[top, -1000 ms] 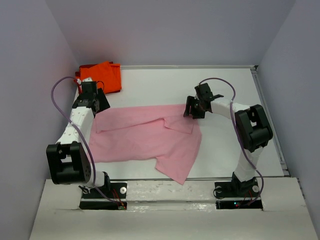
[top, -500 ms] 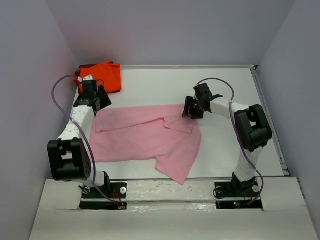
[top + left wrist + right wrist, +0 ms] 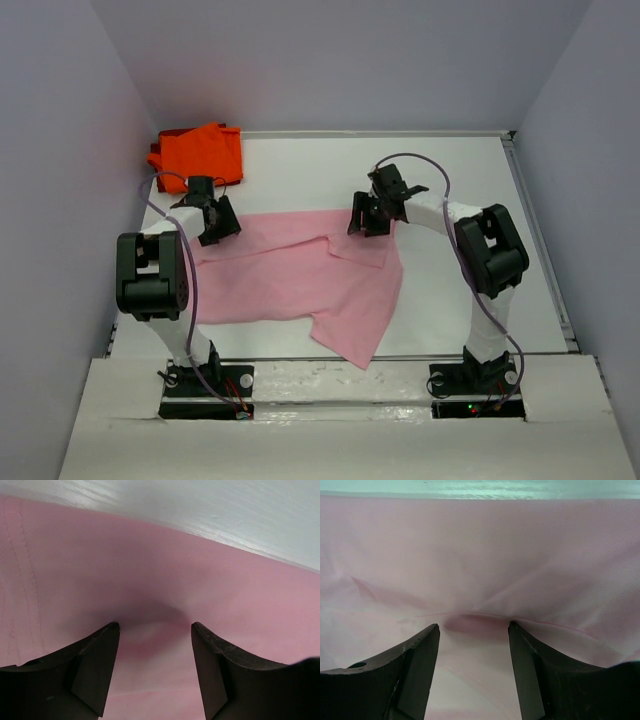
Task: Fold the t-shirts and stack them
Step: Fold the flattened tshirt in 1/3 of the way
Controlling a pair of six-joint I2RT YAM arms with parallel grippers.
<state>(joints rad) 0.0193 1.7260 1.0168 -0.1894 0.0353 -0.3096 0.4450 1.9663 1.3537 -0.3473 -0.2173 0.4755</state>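
Change over the last second: the left end effector [image 3: 213,222] has shifted right and nearer, off the near edge of the orange t-shirt [image 3: 203,150] and onto the pink t-shirt [image 3: 285,280] at its far-left corner. The left arm [image 3: 150,275] is now folded up, farther from the near edge. The right end effector [image 3: 366,214] has moved slightly left, over the pink t-shirt's far-right corner.

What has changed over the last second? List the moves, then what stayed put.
The left hand swung right and nearer, from beside the pink t-shirt onto its far left edge. The right hand shifted slightly left over the far right corner. Both hands are open, straddling the cloth; nothing is gripped. The pink t-shirt and the orange t-shirt lie as before.
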